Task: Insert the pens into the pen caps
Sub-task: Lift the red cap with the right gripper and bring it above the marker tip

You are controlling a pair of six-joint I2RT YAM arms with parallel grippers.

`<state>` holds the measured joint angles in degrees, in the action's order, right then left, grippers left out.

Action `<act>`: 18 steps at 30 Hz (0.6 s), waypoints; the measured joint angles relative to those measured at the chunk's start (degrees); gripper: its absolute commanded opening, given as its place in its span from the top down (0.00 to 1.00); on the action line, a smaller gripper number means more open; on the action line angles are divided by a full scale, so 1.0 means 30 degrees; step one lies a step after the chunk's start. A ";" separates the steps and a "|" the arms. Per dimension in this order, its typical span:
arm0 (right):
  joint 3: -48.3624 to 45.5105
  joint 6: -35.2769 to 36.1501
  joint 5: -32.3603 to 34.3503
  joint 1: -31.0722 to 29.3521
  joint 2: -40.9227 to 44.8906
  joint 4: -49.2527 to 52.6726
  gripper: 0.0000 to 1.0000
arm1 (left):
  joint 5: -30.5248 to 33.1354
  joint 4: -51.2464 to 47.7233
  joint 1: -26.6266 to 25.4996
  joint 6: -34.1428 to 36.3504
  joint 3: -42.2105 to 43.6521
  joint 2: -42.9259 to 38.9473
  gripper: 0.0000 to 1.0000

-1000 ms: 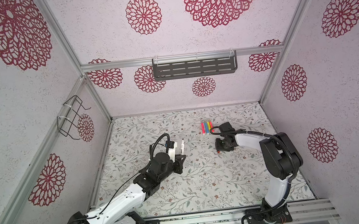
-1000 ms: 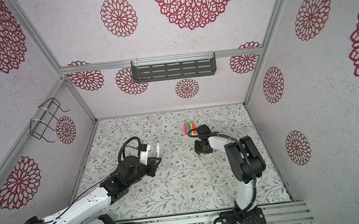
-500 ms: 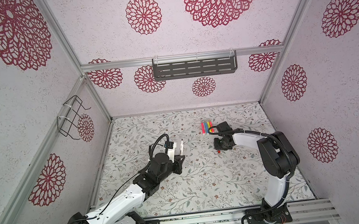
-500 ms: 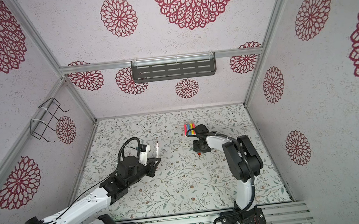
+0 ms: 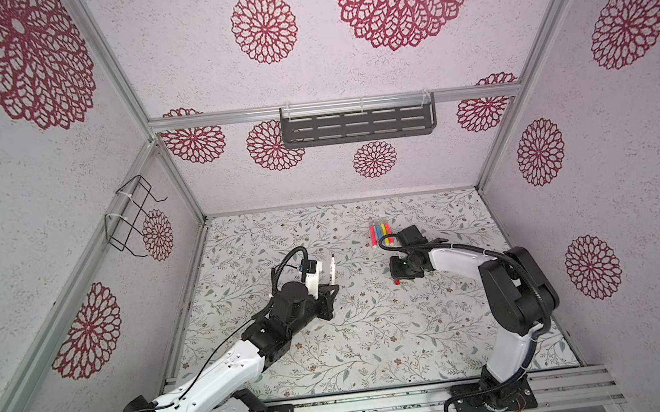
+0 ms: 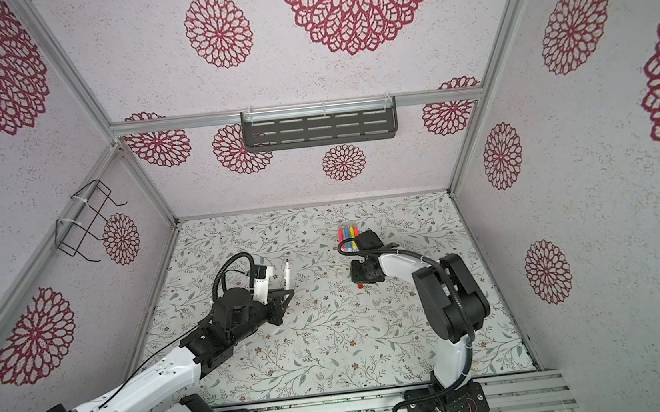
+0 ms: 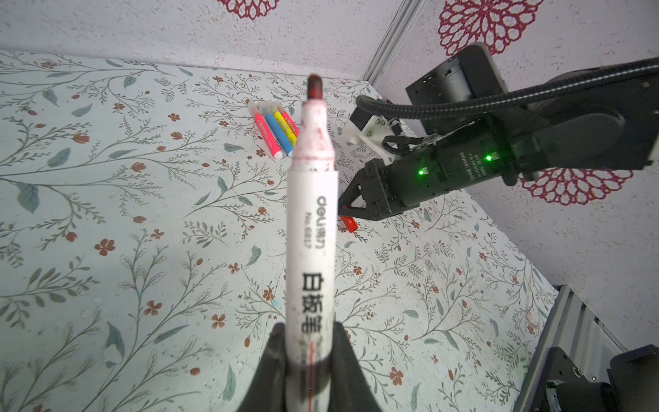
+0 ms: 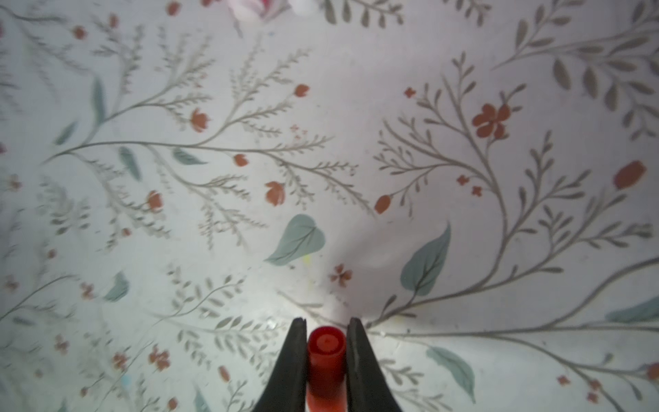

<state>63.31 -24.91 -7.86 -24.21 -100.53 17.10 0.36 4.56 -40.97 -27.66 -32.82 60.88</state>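
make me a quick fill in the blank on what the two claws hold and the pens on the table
1. The left claw is shut on a marker whose barrel is ___.
2. The cap in the shut right claw is coloured ___.
3. In the row of pens on the table, the blue pen lies between the pink one and the ___ one.
Missing words: white; red; yellow.

red cap [image 8: 326, 356], white marker [image 7: 312, 232], floral tabletop [image 5: 375, 336]
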 measured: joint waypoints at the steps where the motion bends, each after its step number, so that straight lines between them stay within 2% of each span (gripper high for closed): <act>1: -0.0175 -0.0007 -0.0401 0.0000 0.0605 -0.0277 0.95 | -0.0066 0.0095 0.0007 -0.0087 0.0000 0.0073 1.00; 6: -0.1202 -0.0284 -0.2841 0.0000 0.4175 -0.3184 0.95 | -0.0765 0.1508 -0.0036 -0.0809 0.0291 0.0962 1.00; 11: -0.2674 -0.1275 -0.4568 0.0000 0.6980 -0.6754 0.95 | -0.0976 0.2907 -0.0991 -0.1231 0.0335 0.2521 1.00; 18: -0.3031 -0.3213 -0.6324 0.0000 0.7992 -1.1205 0.95 | -0.1545 0.5297 -0.2186 -0.2025 0.0262 0.4619 1.00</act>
<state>54.22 -34.54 -26.83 -24.21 -76.55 -16.51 -4.27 20.45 -47.53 -33.74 -32.03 74.74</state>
